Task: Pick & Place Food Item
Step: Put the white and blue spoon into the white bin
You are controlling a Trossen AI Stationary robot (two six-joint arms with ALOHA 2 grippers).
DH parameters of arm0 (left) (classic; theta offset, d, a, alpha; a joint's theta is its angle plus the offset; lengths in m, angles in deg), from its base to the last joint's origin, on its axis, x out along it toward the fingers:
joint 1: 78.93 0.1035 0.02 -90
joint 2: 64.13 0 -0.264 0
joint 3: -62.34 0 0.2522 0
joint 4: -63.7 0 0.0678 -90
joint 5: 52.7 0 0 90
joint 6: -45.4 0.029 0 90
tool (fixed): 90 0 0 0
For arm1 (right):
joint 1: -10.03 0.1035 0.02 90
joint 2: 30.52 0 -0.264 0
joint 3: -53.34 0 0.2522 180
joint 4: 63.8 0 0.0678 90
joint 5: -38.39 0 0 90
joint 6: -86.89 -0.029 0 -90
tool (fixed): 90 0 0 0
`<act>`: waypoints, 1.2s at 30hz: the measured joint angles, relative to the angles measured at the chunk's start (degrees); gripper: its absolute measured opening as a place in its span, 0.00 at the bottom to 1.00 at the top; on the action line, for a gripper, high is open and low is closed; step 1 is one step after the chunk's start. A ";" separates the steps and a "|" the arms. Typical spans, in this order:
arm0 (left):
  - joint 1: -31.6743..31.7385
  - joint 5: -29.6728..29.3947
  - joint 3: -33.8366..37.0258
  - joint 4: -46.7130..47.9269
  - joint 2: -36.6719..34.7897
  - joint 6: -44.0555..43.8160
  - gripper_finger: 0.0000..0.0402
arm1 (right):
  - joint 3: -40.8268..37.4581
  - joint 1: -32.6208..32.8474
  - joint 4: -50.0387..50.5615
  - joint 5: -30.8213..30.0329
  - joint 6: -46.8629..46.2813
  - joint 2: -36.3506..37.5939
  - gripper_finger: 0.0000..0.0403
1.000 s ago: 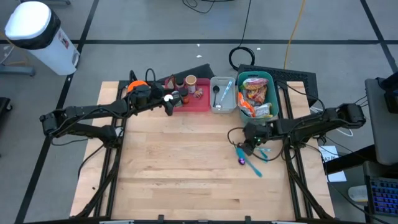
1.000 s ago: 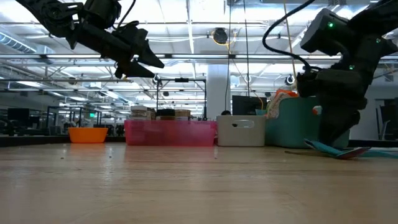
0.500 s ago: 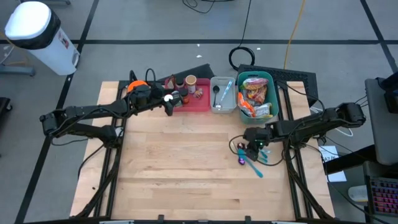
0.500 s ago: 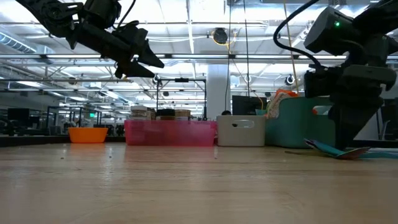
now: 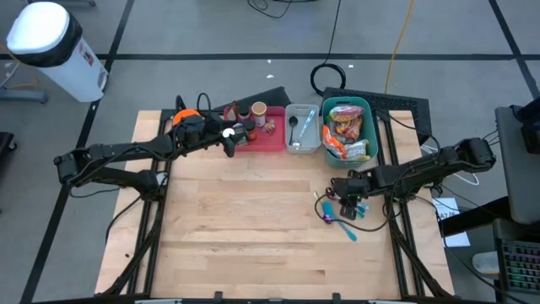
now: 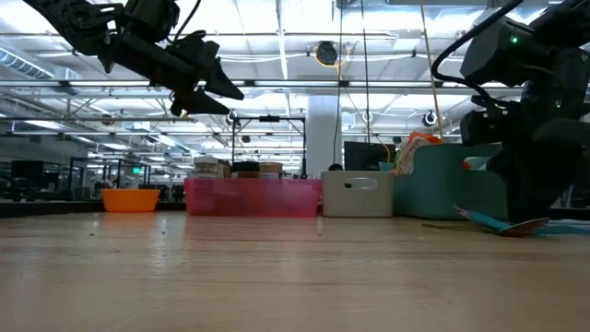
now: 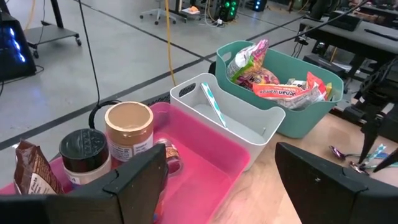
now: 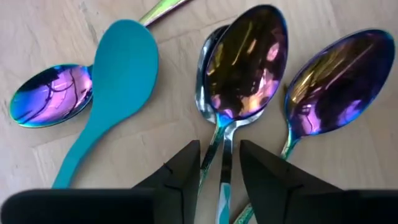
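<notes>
Spoons (image 8: 245,62) lie stacked between the right gripper's (image 8: 217,165) parted fingers, so it should drop straight and pinch one handle, while the left gripper (image 7: 221,177) hangs open over the pink tray (image 7: 205,146).

A pale matt wooden tabletop (image 5: 245,219) was seen at the frame's centre. Glossy iridescent metal spoons (image 8: 245,59) were shown beside a smooth matt teal plastic spoon (image 8: 118,81). Smooth plastic was seen in the pink tray (image 7: 205,149).

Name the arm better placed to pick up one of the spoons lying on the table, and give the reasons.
Right. The right gripper hangs low directly over the iridescent spoons, fingers open astride a handle. The left gripper is raised over the pink bin, across the table from them.
</notes>
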 joint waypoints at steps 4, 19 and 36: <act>0.00 -0.01 0.00 -0.02 0.00 -0.18 0.77 | 0.00 0.50 0.10 -0.63 -0.05 0.00 0.23; 0.00 0.01 0.00 0.00 0.00 -0.37 0.77 | 0.00 0.52 -14.22 7.89 -4.01 0.00 0.12; 0.00 0.06 0.00 0.04 0.00 -0.37 0.77 | 1.72 2.31 -53.97 3.20 3.17 0.06 0.26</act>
